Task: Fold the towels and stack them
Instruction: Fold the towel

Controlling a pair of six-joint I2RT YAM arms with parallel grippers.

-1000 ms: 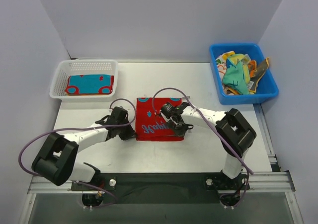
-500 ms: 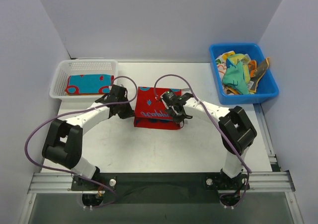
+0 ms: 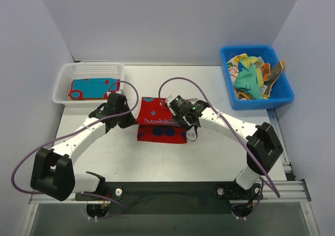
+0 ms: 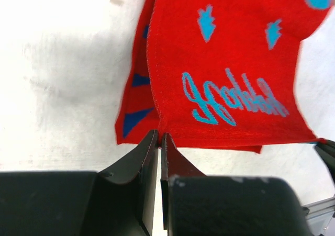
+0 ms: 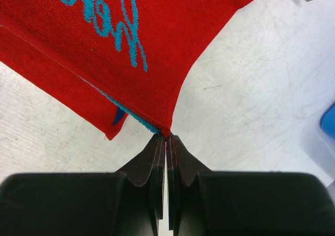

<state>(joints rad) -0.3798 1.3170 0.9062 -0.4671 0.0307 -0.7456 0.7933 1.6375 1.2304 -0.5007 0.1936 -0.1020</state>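
A red towel (image 3: pixel 159 122) with blue lettering lies partly doubled over at the table's middle. My left gripper (image 3: pixel 133 119) is shut on its left near corner, and my right gripper (image 3: pixel 185 122) is shut on its right near corner. In the left wrist view the fingertips of the left gripper (image 4: pixel 159 136) pinch the hem of the red towel (image 4: pixel 230 63), with a lower layer showing beneath. The right wrist view shows the right gripper (image 5: pixel 167 136) clamped on a corner of the red towel (image 5: pixel 131 47), which hangs lifted above the table.
A white mesh basket (image 3: pixel 63 84) at the back left holds a folded teal and red towel (image 3: pixel 94 88). At the back right, a blue bin (image 3: pixel 261 103) holds several crumpled towels (image 3: pixel 250 78). Bare white table (image 3: pixel 209 84) lies between them.
Both grippers have carried the towel's near edge away from the arm bases and slightly left. The towel now looks about as long as before, with its lifted part over the lower layer.
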